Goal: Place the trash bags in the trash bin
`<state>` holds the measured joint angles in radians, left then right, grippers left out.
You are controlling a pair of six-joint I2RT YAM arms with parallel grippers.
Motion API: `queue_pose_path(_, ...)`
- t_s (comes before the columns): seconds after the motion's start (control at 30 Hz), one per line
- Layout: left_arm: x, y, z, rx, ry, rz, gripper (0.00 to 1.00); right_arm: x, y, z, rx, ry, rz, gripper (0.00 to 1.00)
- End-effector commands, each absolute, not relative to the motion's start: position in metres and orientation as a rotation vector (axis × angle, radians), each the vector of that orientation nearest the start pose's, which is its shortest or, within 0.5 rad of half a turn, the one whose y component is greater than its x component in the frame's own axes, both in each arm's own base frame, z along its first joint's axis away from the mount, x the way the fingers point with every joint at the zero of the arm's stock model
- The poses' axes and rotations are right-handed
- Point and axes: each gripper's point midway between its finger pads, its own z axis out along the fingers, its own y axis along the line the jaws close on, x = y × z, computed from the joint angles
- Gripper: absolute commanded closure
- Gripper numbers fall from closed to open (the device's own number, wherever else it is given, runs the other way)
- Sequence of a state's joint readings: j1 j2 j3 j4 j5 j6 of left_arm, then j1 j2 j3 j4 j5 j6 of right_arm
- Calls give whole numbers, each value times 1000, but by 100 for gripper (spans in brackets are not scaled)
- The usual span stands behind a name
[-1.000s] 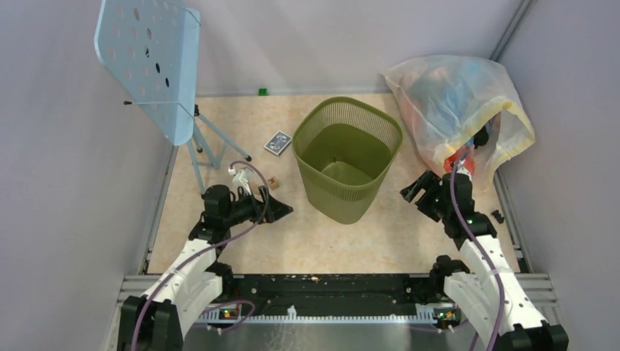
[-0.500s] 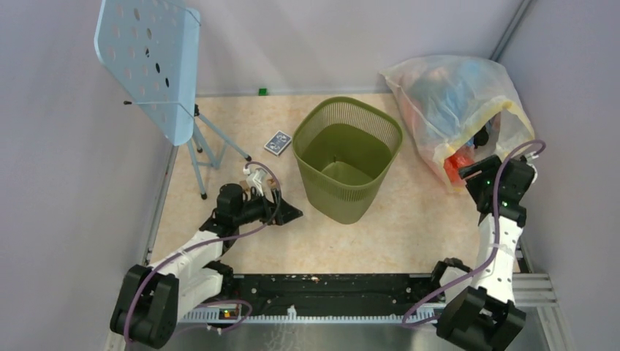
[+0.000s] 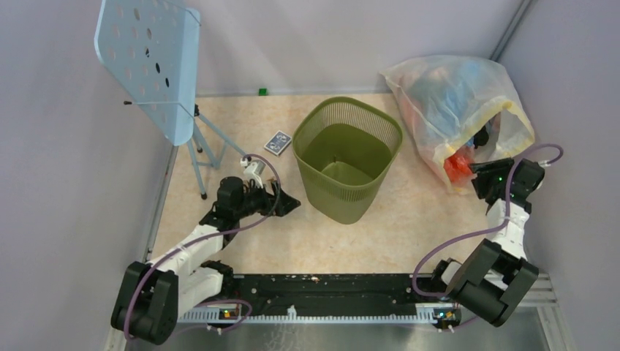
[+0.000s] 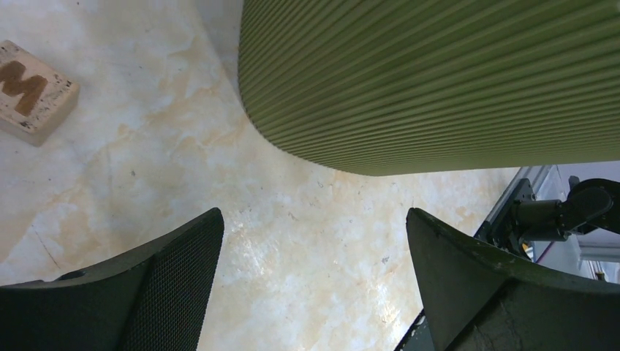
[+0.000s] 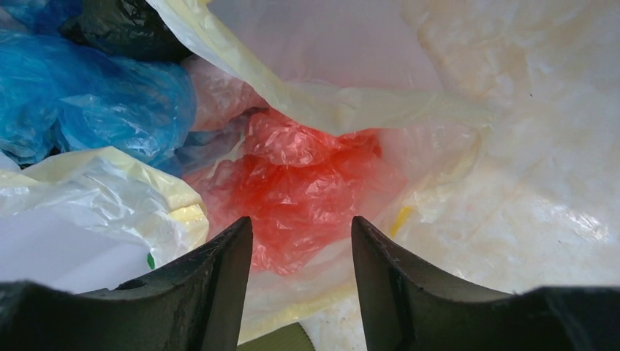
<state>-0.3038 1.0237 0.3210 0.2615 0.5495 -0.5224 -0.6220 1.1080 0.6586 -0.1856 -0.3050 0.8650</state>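
Most of the red-orange trash bag [image 5: 292, 183] is buried: only a crumpled patch shows in the mouth of the large clear-yellowish bag [image 3: 439, 73], whose pale folds lie over its top and lower edges, so its full outline cannot be made out. From above it is just a small red spot [image 3: 457, 167] at that bag's opening, right of the olive-green trash bin [image 3: 343, 205] and apart from it. Blue plastic bags [image 5: 95, 95] and a black one [image 5: 124, 25] are crammed in beside it, cut off by the frame's edge. The right gripper [image 5: 301, 223] points into that opening, its jaws moderately spread with nothing between them; whether the tips touch the red plastic cannot be told. The left gripper [image 4: 314, 219] sits low over the marbled table [image 4: 292, 241], jaws spread wide and empty, just short of the bin's ribbed lower wall [image 4: 439, 80]. A wooden block marked M [image 4: 29, 91] lies partly out of frame to the left.
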Motion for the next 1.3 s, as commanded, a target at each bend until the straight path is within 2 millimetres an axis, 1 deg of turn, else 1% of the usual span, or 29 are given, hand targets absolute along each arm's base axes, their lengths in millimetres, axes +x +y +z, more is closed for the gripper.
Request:
queue_pose_path(0.0,251,-189,122,175,2038,-1025,1,324,-126,148,1322,1684,504,46)
queue_pose_path(0.1,250,-188,123,157,2043,-1026,1,329,-124,139,1330,1707,493,42)
queue_pose_path(0.2,249,-188,124,161,2041,-1029,1,335,-116,125,1352,1739,490,38)
queue_pose_path(0.37,249,-189,124,177,2046,-1026,1,347,-98,110,1366,1766,485,38)
queue_pose_path(0.4,249,-189,123,178,2050,-1027,1,352,-98,111,1358,1757,483,38)
queue_pose_path(0.47,248,-190,123,177,2057,-1037,1,354,-99,103,1390,1755,473,39)
queue_pose_path(0.53,246,-192,121,171,2066,-1061,1,352,-104,94,1447,1745,440,39)
queue_pose_path(0.6,245,-194,119,154,2072,-1083,1,348,-105,86,1485,1743,427,40)
queue_pose_path(0.63,245,-194,118,144,2074,-1091,1,343,-107,82,1518,1743,402,38)
queue_pose_path(0.7,244,-197,116,125,2084,-1117,1,330,-115,77,1567,1738,309,30)
queue_pose_path(0.77,244,-199,116,120,2092,-1142,1,317,-129,82,1575,1694,186,23)
queue_pose_path(0.83,244,-201,116,113,2101,-1156,1,313,-135,92,1527,1669,146,22)
queue_pose_path(0.87,244,-201,117,113,2099,-1161,1,314,-134,95,1503,1672,153,23)
queue_pose_path(0.93,244,-202,116,112,2097,-1172,1,318,-127,91,1485,1698,199,27)
queue_pose_path(1.07,240,-206,115,104,2099,-1216,1,338,-105,86,1451,1763,385,36)
queue_pose_path(1.13,238,-207,113,103,2103,-1239,1,348,-104,89,1438,1760,428,41)
queue_pose_path(1.2,236,-210,111,104,2105,-1263,1,352,-104,92,1438,1767,436,44)
queue_pose_path(1.23,236,-211,112,111,2102,-1278,1,353,-102,94,1437,1775,450,48)
queue_pose_path(1.27,235,-213,111,113,2108,-1292,1,352,-102,99,1436,1780,449,60)
